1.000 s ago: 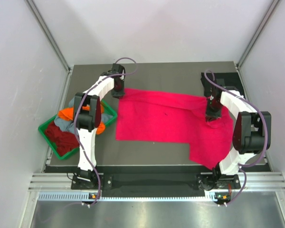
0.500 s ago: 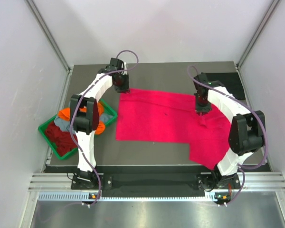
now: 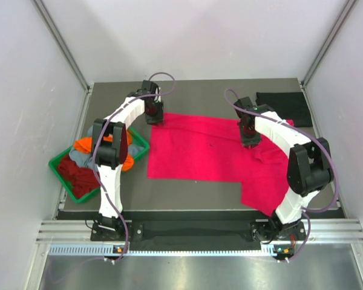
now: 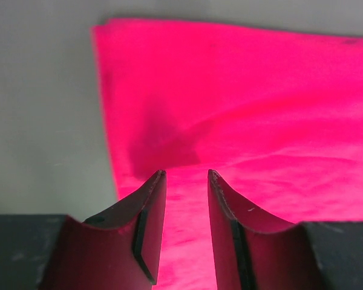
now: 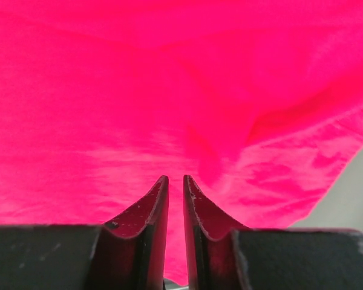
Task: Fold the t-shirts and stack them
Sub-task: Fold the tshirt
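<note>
We list one bright pink-red t-shirt (image 3: 206, 151), spread flat over the middle of the dark table (image 3: 193, 96) in the overhead view. Its lower right part reaches down toward the near table edge, and its surface is creased at the upper right. One black t-shirt (image 3: 284, 107) lies folded flat in the upper right corner of the table, apart from the pink one. One green tray (image 3: 53, 164) sits at the left edge of the frame. It holds a heap of an orange t-shirt (image 3: 85, 145), a grey-blue t-shirt (image 3: 81, 157) and a dark red t-shirt (image 3: 75, 172). The left gripper (image 3: 155, 118) hangs over the pink shirt's upper left corner. In its wrist view the fingers (image 4: 146, 205) stand apart with a plain gap, the cloth lies below them, and nothing is held. The right gripper (image 3: 249, 140) is at the upper right of the pink shirt, over the creased patch. In its wrist view the jaws are drawn nearly together, leaving a thin slit, with a pucker of pink cloth just beyond the tips. We cannot tell whether any cloth is pinched there.
</note>
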`<state>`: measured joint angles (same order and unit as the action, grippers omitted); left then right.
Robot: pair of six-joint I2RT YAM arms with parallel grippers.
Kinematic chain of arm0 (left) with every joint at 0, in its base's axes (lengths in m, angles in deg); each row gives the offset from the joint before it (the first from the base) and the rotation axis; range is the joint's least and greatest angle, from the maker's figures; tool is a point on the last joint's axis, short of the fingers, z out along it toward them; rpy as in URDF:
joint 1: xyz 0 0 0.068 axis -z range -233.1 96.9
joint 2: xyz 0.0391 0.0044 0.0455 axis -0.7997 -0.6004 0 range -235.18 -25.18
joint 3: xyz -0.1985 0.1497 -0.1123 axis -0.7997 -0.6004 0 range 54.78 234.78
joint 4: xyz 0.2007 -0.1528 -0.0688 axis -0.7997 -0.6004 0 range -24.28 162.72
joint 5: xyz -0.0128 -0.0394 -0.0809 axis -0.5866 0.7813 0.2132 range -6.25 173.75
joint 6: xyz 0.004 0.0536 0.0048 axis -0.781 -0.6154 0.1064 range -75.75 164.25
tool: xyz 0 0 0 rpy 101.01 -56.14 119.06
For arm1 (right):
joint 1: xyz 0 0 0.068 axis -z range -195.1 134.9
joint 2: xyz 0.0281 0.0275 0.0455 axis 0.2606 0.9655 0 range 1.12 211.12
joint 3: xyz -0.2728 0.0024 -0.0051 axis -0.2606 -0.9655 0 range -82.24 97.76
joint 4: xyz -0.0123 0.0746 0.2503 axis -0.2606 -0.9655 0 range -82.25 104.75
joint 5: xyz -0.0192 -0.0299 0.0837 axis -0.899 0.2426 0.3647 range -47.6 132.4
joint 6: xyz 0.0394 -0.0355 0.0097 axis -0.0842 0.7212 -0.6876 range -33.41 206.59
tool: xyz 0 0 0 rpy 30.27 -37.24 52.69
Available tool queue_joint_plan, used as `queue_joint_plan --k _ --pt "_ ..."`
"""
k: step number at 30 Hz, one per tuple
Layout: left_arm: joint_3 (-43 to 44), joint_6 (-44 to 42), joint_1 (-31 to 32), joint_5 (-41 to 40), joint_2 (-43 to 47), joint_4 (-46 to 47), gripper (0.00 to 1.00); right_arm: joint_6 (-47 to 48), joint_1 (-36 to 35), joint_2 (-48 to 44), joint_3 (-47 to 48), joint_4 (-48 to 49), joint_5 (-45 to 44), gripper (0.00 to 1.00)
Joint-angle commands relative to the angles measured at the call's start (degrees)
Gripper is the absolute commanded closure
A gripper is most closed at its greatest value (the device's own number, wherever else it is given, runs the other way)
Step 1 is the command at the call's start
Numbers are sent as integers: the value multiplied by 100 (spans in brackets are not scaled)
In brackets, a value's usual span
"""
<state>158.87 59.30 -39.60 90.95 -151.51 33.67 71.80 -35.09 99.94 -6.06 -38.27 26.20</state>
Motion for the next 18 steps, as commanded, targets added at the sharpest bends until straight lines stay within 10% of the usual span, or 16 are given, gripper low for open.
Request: queue_joint_plan --k 1,18 --pt "-12 -72 -128 -430 310 82 61 213 -155 109 -24 282 135 85" --pt "-91 -230 -198 -351 29 169 59 415 -23 726 -402 705 -805 89"
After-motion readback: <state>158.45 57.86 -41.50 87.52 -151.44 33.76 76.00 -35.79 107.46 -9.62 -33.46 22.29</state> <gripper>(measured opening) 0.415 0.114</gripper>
